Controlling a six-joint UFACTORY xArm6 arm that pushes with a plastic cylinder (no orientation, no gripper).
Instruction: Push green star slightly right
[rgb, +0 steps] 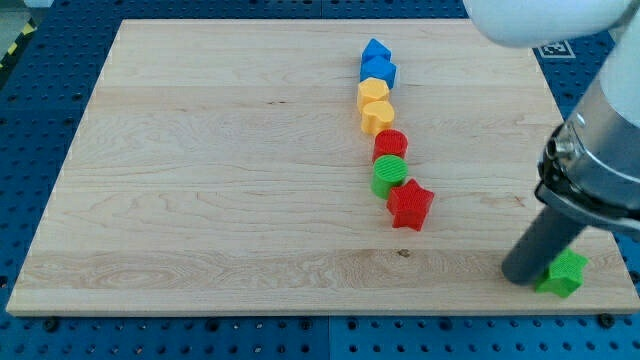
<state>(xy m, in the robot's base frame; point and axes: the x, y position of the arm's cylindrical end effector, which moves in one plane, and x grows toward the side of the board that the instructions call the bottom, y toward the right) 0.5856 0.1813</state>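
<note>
The green star (563, 273) lies near the board's bottom right corner, close to the right edge. My tip (522, 276) rests on the board just left of the green star, touching or almost touching it. The dark rod rises up and to the right from there and hides a part of the star's upper left.
A column of blocks runs down the board's (200, 170) middle: two blue blocks (377, 62), two yellow blocks (375, 105), a red cylinder (391, 144), a green cylinder (388, 175) and a red star (409, 204). The arm's body (600, 140) fills the view's right.
</note>
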